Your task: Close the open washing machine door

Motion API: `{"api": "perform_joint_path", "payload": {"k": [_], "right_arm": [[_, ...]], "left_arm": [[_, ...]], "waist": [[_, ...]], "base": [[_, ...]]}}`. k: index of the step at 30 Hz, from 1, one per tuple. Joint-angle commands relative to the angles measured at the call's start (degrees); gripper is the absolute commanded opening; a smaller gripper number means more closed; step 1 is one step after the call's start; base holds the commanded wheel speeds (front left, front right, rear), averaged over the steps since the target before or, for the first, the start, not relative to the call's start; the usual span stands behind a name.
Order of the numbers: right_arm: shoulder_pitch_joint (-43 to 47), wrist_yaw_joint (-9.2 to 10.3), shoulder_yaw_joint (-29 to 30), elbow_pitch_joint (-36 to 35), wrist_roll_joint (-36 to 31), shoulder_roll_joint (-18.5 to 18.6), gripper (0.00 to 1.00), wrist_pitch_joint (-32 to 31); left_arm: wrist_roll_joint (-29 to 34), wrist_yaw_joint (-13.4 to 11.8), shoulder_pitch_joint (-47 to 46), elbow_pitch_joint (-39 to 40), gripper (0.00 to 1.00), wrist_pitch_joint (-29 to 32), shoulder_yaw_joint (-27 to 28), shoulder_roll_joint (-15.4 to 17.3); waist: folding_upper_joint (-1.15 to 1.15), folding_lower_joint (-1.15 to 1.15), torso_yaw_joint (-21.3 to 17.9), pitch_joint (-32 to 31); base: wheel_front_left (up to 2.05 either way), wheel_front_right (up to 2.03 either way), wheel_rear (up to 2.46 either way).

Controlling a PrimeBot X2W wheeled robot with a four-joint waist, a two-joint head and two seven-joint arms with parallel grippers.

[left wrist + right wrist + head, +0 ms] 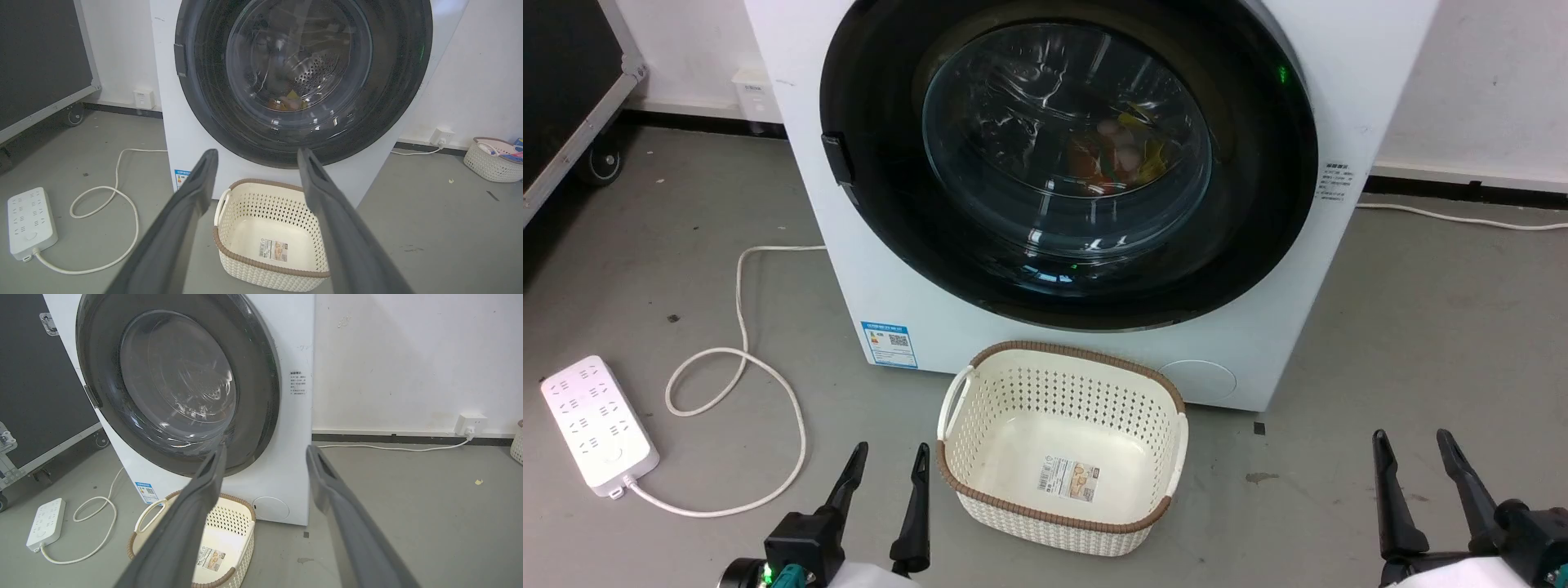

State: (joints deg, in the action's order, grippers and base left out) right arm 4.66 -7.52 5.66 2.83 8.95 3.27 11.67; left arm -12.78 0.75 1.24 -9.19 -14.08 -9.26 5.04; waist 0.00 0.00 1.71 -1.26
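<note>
The washing machine door (874, 204), with its wide glossy black rim and bulging glass window, lies flush against the white machine front (1013, 335); it appears as the door (408, 81) and the door (261, 396) in the wrist views. Coloured laundry shows through the glass. My left gripper (892, 449) hovers low at the lower left, open and holding nothing, well short of the door. My right gripper (1411, 437) sits at the lower right, also open and holding nothing. In the wrist views, the left gripper (257, 152) and the right gripper (267, 448) have their fingers spread wide.
A cream perforated basket (1062, 349) stands on the floor right before the machine, between my grippers. A white power strip (596, 425) and its looped cable (739, 302) lie at the left. A black wheeled case (564, 90) is at the far left; another basket (490, 163) is by the right wall.
</note>
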Motion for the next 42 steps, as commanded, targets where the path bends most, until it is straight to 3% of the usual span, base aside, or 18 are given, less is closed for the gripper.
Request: {"api": "perform_joint_path", "payload": {"k": [1, 3, 4, 42], "right_arm": [[0.91, 0.03, -0.06, -0.19, -0.43, -0.34, 1.00, -0.02], [0.91, 0.03, -0.13, -0.14, -0.39, -0.36, 1.00, -0.08], [0.94, 0.03, -0.28, -0.04, -0.35, -0.36, 0.00, -0.22], [-1.23, 0.01, -1.74, -0.75, -2.45, -0.12, 0.00, -3.26]], "left_arm": [[-0.05, -0.03, -0.11, -0.19, 1.00, 0.06, 0.08, 0.25], [-0.15, -0.41, -0.17, -0.27, 1.00, 0.06, 0.22, 0.27], [-0.46, -0.63, -0.20, -0.25, 0.00, 0.04, 0.40, 0.17], [3.24, -0.63, -0.35, 2.40, 0.00, 3.90, 2.81, -0.64]], "waist": [[0.00, 0.00, 0.01, -0.03], [0.00, 0.00, 0.07, 0.00], [0.00, 0.00, 0.12, 0.05], [0.00, 0.00, -0.40, 0.37]], "base": [[0.00, 0.00, 0.00], [0.00, 0.00, 0.00], [0.00, 0.00, 0.00], [0.00, 0.00, 0.00]]}}
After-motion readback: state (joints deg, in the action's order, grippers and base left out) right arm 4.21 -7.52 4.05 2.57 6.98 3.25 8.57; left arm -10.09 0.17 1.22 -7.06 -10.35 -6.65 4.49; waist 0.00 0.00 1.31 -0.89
